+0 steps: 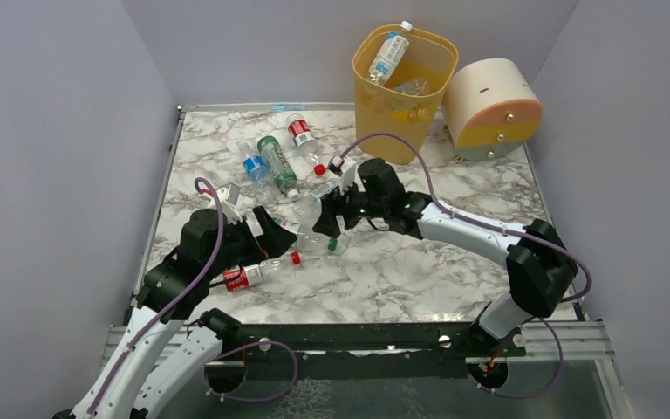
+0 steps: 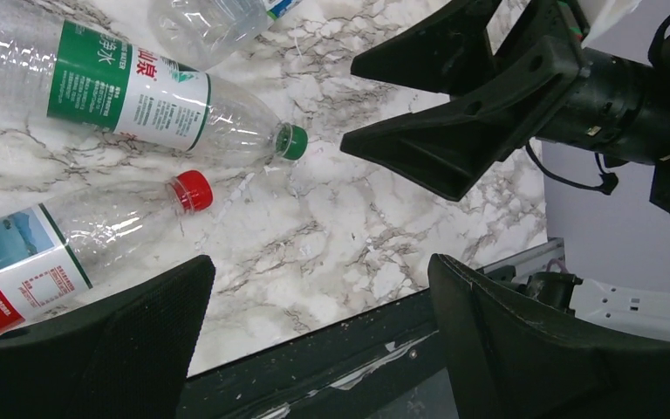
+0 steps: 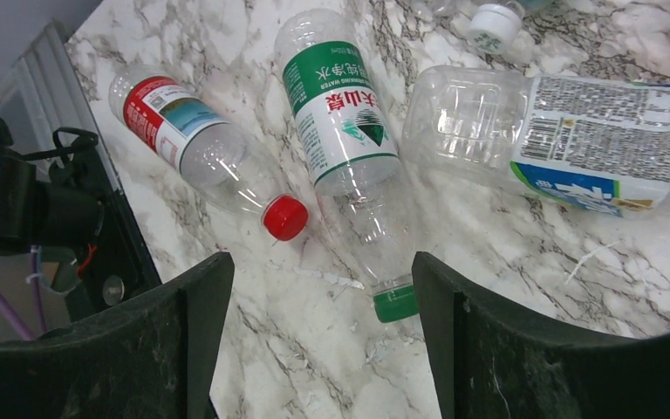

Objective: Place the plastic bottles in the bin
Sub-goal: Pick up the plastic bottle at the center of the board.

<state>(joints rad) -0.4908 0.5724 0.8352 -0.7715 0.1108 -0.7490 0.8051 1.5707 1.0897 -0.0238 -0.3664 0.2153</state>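
While the right tool (image 3: 318,266) is hanging released, straddling the green-capped bottle (image 3: 342,131), left tool (image 2: 318,264) is sitting spread wide, gripping nothing, near the red-capped bottle (image 2: 96,236)

The marble-patterned table (image 1: 419,271) had plastic bottles strewn across its left half, all lying on their sides. Nearest the front lay a red-capped bottle (image 3: 183,131), with a green-capped bottle (image 3: 345,131) just beside it and a blue-and-white-labelled bottle (image 3: 576,140) next to that. Further back lay a blue-labelled bottle (image 1: 255,166), a dark green bottle (image 1: 276,164) and a red-labelled bottle (image 1: 302,138), close together. At the far edge stood the yellow-orange bin (image 1: 393,113), with a cream-and-peach cylinder (image 1: 491,106) just beside it.
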